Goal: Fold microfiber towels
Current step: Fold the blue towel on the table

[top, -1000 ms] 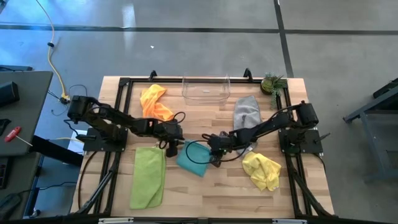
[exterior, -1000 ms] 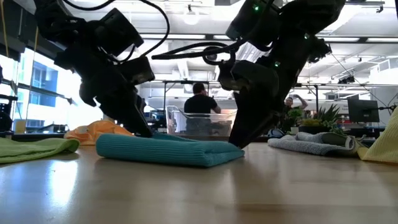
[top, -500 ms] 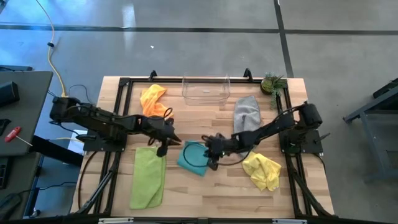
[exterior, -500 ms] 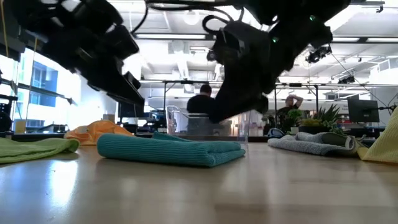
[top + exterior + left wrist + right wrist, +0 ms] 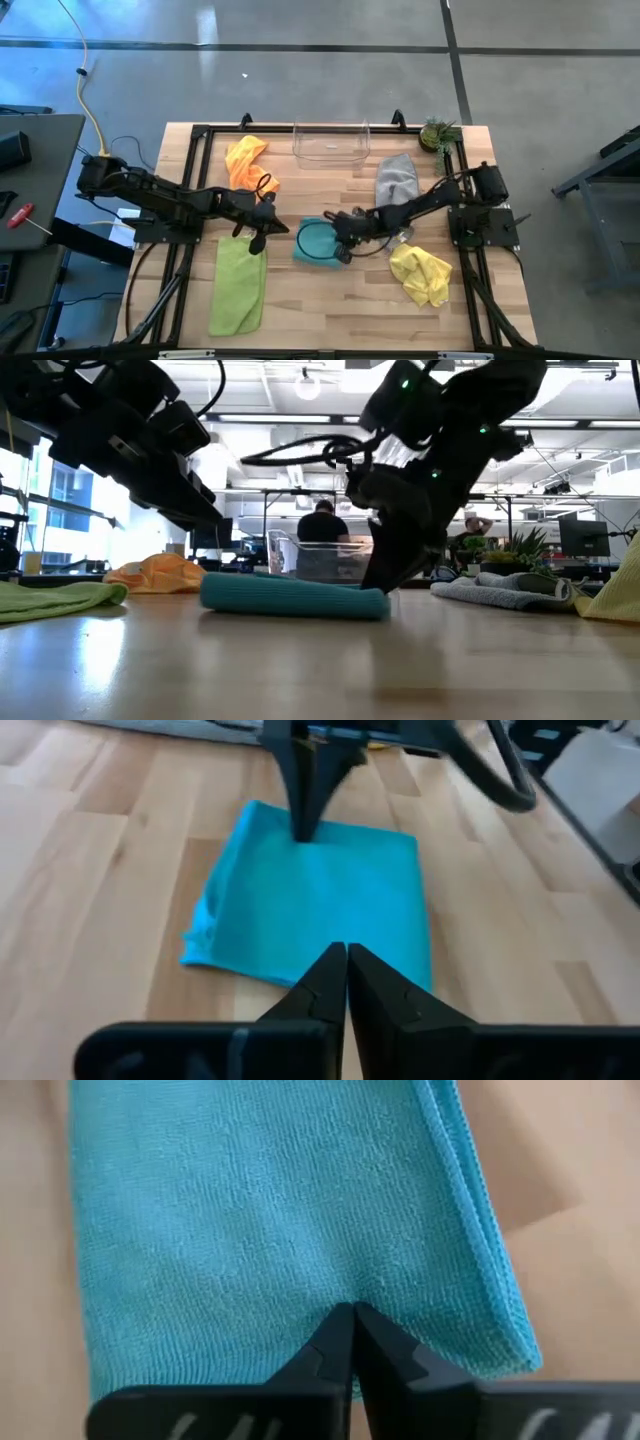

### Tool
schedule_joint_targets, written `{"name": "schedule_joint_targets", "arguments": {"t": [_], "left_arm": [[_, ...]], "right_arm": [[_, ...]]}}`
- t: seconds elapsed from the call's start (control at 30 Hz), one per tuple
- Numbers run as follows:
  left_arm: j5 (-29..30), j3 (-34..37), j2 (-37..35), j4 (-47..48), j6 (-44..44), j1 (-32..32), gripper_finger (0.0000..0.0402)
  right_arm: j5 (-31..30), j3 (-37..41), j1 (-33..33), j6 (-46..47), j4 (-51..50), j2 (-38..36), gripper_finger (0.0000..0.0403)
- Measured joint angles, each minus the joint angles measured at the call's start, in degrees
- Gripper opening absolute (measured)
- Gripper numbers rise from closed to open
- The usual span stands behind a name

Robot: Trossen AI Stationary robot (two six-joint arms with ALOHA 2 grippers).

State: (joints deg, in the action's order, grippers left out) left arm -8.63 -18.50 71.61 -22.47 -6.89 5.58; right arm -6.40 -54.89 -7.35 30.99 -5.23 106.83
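Right claw (image 5: pixel 352 1312) on ribbed teal towel (image 5: pixel 270 1210)

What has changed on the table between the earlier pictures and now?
Both grippers shut, the left one empty. The left gripper rose off the teal towel; the right gripper pinches its edge. The towel now lies squarer. The other towels and the bin stayed put.

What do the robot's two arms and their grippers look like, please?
Both arms are black and jointed, with black cables looping along them. The left gripper and right gripper each end in two slim, tapering dark fingers. Small green lights glow on the right arm in the low view.
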Motion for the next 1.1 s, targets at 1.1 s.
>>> {"name": "schedule_joint_targets", "arguments": {"t": [1.1], "left_arm": [[1.94,-0.02,0.04,-1.57,-0.51,4.9,0.0]], "right_arm": [[9.54,-1.92,15.98,-23.44,-5.7,-6.41,0.0007]]}}
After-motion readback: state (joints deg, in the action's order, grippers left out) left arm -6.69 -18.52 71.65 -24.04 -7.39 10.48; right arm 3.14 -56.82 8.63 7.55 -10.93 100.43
